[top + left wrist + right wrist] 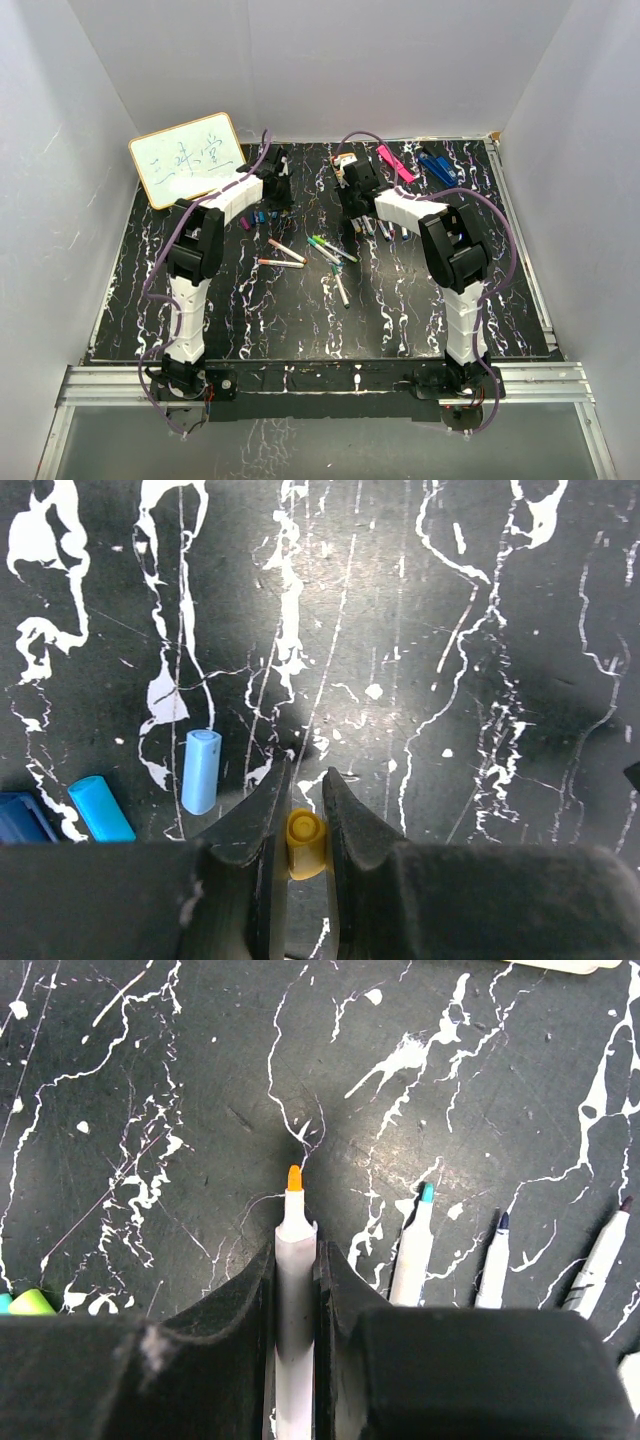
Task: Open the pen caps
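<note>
Yellow-orange pen cap [305,842] is off its pen and sits pinched between the two fingers of the left gripper [305,783], one round end facing forward, just behind the fingertips. The matching pen [294,1300], pale-barrelled with a bare orange nib [294,1178], is clamped lengthwise between the fingers of the right gripper [295,1252]. Its nib projects ahead of the fingertips toward the black marbled table [150,1080]; contact with the table cannot be confirmed.

Step in hand, by judgement: separation of this cap is complete, and cap and pen are each due for release.

Just left of the left gripper's fingers lies a light-blue cap [201,771], and further left a cyan cap [100,808], both loose on the table. Right of the right gripper's fingers lie three uncapped pens side by side: a teal-nibbed pen [413,1250], a dark-blue-nibbed pen [492,1265] and a dark-nibbed pen [600,1255], with a fourth pen beyond them cut off by the picture's edge. In the overhead view a scattered group of pens [332,248] lies between the two arms, nearer the grippers than their bases; which of these carry caps cannot be resolved.

Next move calls for:
1. Lower the cap near the loose caps left of the fingers without knocking them, then spread the left fingers
2. Lay the pen beside the uncapped row to the right, then spread the right fingers
3. Select a capped pen from the scattered group
</note>
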You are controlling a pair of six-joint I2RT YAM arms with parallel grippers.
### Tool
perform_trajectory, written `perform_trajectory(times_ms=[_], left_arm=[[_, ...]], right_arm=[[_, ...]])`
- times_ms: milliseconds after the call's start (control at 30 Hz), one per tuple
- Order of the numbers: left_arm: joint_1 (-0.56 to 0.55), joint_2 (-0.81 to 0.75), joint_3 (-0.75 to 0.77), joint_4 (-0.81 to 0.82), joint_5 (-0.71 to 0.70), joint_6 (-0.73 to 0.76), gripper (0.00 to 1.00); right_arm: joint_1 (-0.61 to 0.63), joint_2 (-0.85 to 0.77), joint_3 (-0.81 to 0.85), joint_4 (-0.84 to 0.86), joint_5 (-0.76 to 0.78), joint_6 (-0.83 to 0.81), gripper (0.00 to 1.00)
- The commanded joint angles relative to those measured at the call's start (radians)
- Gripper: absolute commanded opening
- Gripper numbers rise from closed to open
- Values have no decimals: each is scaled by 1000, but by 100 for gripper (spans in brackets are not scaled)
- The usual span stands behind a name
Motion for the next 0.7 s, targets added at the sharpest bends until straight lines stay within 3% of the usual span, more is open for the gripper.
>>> perform_trajectory(times_ms=[0, 167, 367, 467, 667], left_arm=[[-5, 5, 38, -39, -49, 23, 0], [-5, 17, 46, -48, -60, 27, 0], [-5, 29, 58, -64, -75, 33, 0], [-5, 35, 61, -68, -79, 34, 1], [-5, 47, 64, -73, -77, 31, 11]], right_arm=[[-1, 12, 35, 53, -22, -12, 15], [-1, 8, 42, 51, -35, -10, 33], [-1, -14, 60, 51, -36, -9, 37], [-1, -53, 58, 57, -48, -4, 46], [1, -150, 17, 39, -69, -4, 54]])
